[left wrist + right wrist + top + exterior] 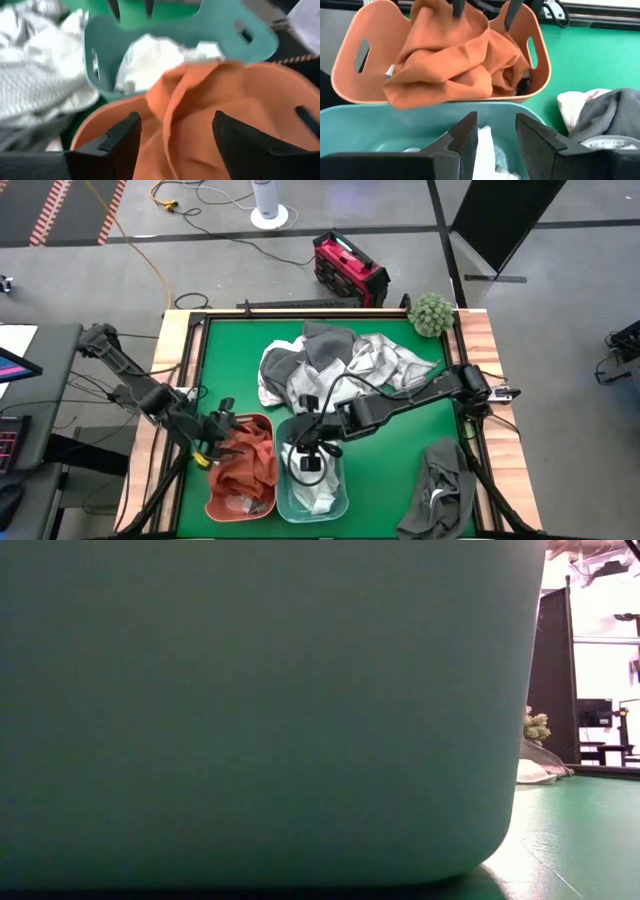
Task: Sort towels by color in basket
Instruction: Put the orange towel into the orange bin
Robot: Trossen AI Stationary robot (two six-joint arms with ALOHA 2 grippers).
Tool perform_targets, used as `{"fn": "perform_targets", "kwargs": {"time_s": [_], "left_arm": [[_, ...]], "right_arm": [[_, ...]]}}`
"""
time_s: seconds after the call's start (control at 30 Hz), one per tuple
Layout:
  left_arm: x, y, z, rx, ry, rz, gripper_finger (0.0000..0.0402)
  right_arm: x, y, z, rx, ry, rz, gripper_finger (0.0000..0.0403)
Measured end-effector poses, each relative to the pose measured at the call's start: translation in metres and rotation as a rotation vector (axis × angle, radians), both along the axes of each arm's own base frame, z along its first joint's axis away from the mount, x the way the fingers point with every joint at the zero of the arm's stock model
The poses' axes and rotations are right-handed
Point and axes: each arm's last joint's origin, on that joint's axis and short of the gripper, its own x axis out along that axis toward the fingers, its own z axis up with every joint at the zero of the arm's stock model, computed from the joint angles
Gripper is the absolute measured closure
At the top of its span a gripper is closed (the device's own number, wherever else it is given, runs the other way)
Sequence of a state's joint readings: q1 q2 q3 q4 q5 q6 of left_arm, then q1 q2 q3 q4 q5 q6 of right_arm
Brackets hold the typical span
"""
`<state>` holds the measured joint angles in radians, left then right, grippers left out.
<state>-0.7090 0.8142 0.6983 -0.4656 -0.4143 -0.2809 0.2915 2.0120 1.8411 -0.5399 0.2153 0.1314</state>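
Observation:
A rust-orange towel (245, 462) lies crumpled in the orange basket (212, 500), one fold draped over its rim (405, 95). My left gripper (177, 140) hangs open just above it, a finger on either side (485, 10). Beside it stands the teal basket (342, 498) with a white towel (150, 60) inside. My right gripper (495, 135) is open over the teal basket (308, 452), with nothing between its fingers. A pile of grey and white towels (340, 365) lies on the green table's middle.
A dark grey towel (445, 485) lies alone at the near right of the table. A fuzzy green ball (432, 313) sits at the far right corner. The teal basket's wall (250, 710) fills most of the low view. Wooden rails (480, 340) border the table.

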Motion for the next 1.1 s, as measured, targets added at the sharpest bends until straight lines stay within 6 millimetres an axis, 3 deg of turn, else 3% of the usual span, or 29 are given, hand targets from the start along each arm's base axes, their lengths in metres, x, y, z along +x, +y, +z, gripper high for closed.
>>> {"fn": "perform_targets", "kwargs": {"time_s": [0.17, 0.33, 0.6, 0.87, 0.97, 1.1], "left_arm": [[-0.010, 0.001, 0.016, -0.043, -0.079, -0.046, 0.0166], [-0.014, -0.012, 0.014, -0.121, -0.048, -0.126, 0.0166], [0.017, -0.039, -0.038, 0.099, 0.078, 0.085, 0.0166], [0.044, -0.053, -0.092, 0.215, 0.292, 0.136, 0.0166], [0.049, -0.058, -0.103, 0.238, 0.326, 0.122, 0.0166], [0.051, -0.060, -0.099, 0.258, 0.332, 0.099, 0.0166]], "right_arm": [[-0.002, 0.000, -0.003, -0.006, 0.033, -0.003, 0.0241], [-0.002, 0.000, -0.003, -0.002, 0.032, -0.004, 0.0241], [-0.002, 0.000, -0.003, 0.010, 0.032, -0.016, 0.0241], [-0.003, 0.003, -0.003, 0.016, 0.037, -0.015, 0.0241], [-0.004, 0.004, -0.003, 0.016, 0.039, -0.013, 0.0241], [-0.004, 0.003, -0.004, 0.012, 0.054, -0.017, 0.0241]]}}
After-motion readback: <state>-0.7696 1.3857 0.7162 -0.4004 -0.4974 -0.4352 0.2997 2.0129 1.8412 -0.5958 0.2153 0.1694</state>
